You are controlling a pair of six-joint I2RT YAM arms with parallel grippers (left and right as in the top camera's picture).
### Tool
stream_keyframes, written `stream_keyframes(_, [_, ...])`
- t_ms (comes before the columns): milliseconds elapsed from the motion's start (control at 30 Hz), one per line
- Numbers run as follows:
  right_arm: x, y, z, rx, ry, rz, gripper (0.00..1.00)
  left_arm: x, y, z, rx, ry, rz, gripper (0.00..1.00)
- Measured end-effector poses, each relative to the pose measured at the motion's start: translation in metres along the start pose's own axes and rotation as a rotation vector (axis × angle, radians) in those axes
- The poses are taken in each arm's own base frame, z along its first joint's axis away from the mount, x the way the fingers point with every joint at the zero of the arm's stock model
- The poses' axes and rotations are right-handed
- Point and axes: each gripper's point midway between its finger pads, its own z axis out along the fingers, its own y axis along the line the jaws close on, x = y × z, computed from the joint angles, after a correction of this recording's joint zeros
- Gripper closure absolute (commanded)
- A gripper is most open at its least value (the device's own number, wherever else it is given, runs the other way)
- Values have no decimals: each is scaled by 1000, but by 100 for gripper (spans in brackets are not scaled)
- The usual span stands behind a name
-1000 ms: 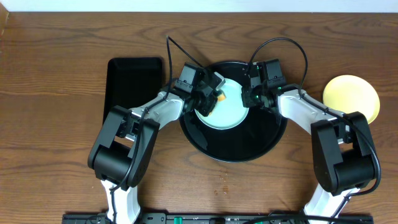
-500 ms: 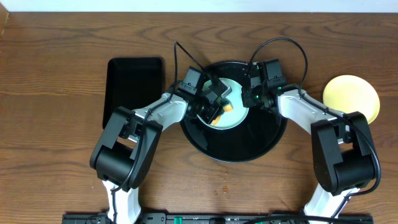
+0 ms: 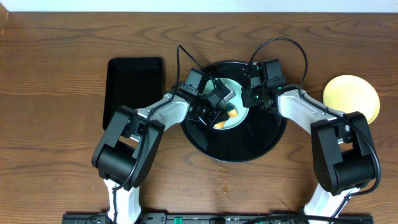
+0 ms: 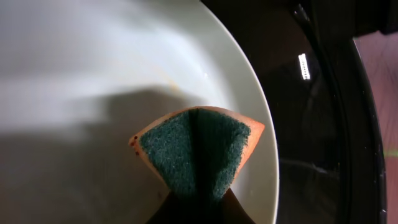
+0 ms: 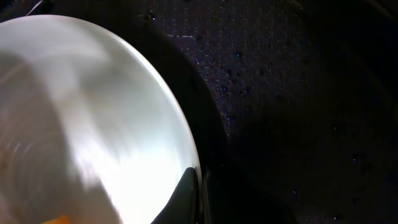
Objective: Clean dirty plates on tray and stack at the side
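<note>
Yellow plate [image 3: 351, 98]: aside, right. Blue plate [image 4: 93, 62]: on tray [image 3: 249, 146], unfinished; left gripper [image 4: 198, 208] clamps sponge [image 4: 196, 152], right gripper [image 5: 200, 196] pinches rim.

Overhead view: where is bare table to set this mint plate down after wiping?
Bare wood lies left of the rectangular tray, in front of the round tray, and beyond the yellow plate. Crowded: the round tray, where left arm and right arm meet at the mint plate.
</note>
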Motion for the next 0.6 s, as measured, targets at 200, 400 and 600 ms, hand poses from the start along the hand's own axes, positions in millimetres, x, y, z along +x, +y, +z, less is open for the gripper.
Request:
stream_keyframes(200, [0, 0, 0, 0, 0, 0, 99, -1, 13, 2, -87, 6, 20, 92])
stream_keyframes(400, [0, 0, 0, 0, 1, 1, 96, -13, 31, 0, -199, -26, 59, 92])
stream_keyframes(600, [5, 0, 4, -1, 16, 6, 89, -30, 62, -12, -372, -79, 91, 92])
